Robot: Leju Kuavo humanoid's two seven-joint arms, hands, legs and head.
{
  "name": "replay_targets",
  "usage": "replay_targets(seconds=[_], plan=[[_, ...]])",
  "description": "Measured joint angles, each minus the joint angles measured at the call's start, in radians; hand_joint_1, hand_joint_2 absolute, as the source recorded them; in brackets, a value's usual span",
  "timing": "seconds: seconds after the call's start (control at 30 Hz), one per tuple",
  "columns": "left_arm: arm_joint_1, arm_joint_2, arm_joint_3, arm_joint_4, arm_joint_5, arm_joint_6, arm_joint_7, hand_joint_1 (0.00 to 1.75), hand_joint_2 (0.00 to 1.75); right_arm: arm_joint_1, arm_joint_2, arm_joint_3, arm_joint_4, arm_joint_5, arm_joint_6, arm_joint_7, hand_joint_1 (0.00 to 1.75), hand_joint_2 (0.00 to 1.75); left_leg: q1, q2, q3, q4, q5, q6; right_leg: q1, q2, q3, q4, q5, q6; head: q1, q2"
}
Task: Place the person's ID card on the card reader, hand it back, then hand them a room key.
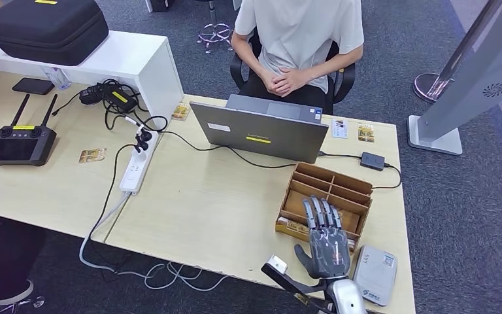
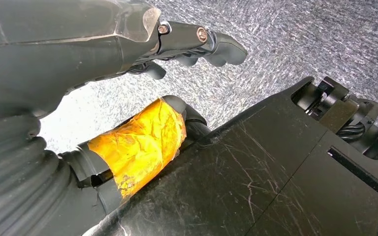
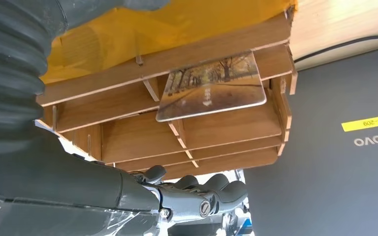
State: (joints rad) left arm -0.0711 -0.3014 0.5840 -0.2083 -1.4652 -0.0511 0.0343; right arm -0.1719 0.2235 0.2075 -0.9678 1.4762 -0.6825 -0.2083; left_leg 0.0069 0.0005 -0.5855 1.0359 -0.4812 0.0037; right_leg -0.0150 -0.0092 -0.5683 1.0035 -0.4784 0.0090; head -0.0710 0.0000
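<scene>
Grey carpet all round, with a pale wooden tabletop (image 1: 222, 196) in front and a seated person (image 1: 299, 39) on the far side, hands clasped in the lap. On the tabletop: an open grey laptop (image 1: 261, 134), a white power strip (image 1: 137, 167), a black controller with two antennas (image 1: 21, 142), and a small black adapter (image 1: 372, 160).

From the head view: right hand (image 1: 327, 239) held flat, fingers straight and slightly spread, holding nothing, hovering over the near edge of a wooden compartment tray (image 1: 327, 196). White card reader (image 1: 375, 275) just beside the wrist, at the tabletop's near right corner. Two small cards beyond the laptop near the person: a white one (image 1: 339, 127) and a yellowish one (image 1: 366, 133).

From the right wrist view, not seen from above: a room key card (image 3: 211, 87) printed with a tree-lined path, lying tilted across the dividers of the wooden tray (image 3: 128, 113), with the right hand's fingers (image 3: 211, 189) extended just past the tray and apart from the card.

From the left wrist view: left hand (image 2: 177, 44) hanging over carpet, fingers loosely curled, nothing in them, thumb wrapped in yellow tape (image 2: 138, 142).
</scene>
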Motion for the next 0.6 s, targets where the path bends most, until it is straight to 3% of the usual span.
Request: replay_targets(seconds=[0.4, 0.53, 0.6], plan=[[0.000, 0.000, 0.000, 0.000, 0.000, 0.000, 0.000, 0.00, 1.75, -0.005, 0.001, -0.008, 0.022, 0.000, 0.000, 0.000, 0.00, 1.75, 0.000, 0.000, 0.000, 0.000, 0.000, 0.000, 0.000, 0.000, 0.000, 0.000, 0.000, 0.000, 0.000, 0.000], [0.000, 0.000, 0.000, 0.000, -0.002, 0.000, 0.000, 0.00, 1.75, -0.006, 0.003, -0.011, 0.022, -0.002, 0.000, -0.001, 1.71, 1.75, 0.000, 0.000, 0.000, 0.000, 0.000, 0.000, 0.000, 0.000, 0.000, 0.000, 0.000, 0.000, 0.000, 0.000], [0.000, 0.000, 0.000, 0.000, -0.004, 0.000, 0.000, 0.00, 1.75, -0.007, 0.004, -0.012, 0.023, -0.006, 0.000, -0.006, 1.75, 1.75, 0.000, 0.000, 0.000, 0.000, 0.000, 0.000, 0.000, 0.000, 0.000, 0.000, 0.000, 0.000, 0.000, 0.000]])
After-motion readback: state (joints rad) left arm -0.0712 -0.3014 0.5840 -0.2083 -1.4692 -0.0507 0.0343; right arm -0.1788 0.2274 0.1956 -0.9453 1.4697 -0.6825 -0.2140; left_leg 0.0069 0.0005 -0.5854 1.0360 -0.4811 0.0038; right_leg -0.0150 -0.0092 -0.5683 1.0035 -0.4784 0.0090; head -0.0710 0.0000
